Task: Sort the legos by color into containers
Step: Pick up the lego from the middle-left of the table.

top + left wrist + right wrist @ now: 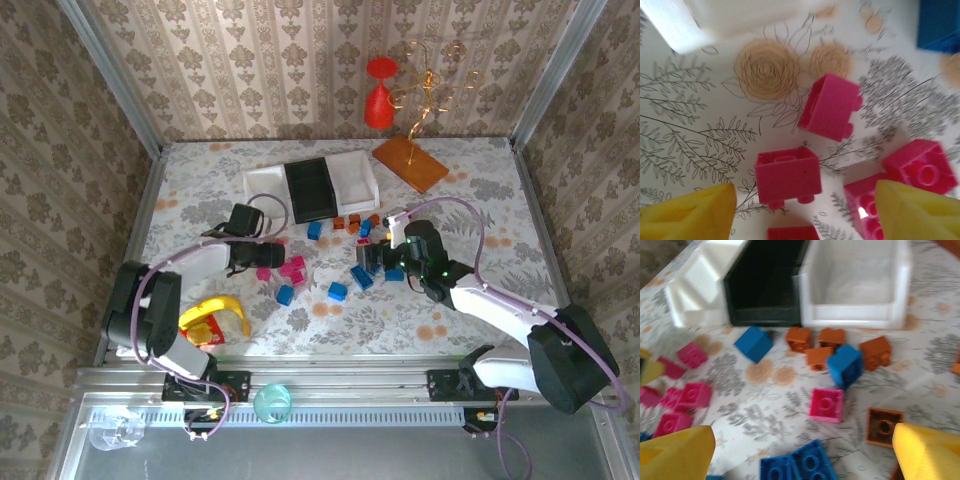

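On the flowered desk (200,200), at its far middle, three trays stand side by side: a white tray (262,183) on the left, a black tray (310,190) in the middle and a second white tray (358,178) on the right. Nearer than these the bricks lie loose with their colours mixed. The brown ones (346,222) sit just before the trays, the blue ones (337,291) lie nearer, and the pink ones (292,268) cluster to the left. The sorting looks barely begun.

The left arm (205,258) reaches over the pink cluster and the right arm (490,300) over a blue pair (797,466). I judge the step in hand to be picking up one brick with each arm. The left does best with the pink brick (787,176) that lies apart from its neighbours. It should centre over that brick, turn until the pads face its flat sides, and come straight down. The tilted pink brick (831,106) farther off would likely slip. The two blue bricks on the right sit touching, so it is wise to nudge them apart first or close across one only.

The left jaws stand open, yellow fingertips (687,212) well apart, holding nothing. One tip overlaps a pink brick on the right, and I cannot tell whether it touches. The right jaws gape wide, fingertips (675,452) at either edge of the wrist view, gripping nothing above the desk.
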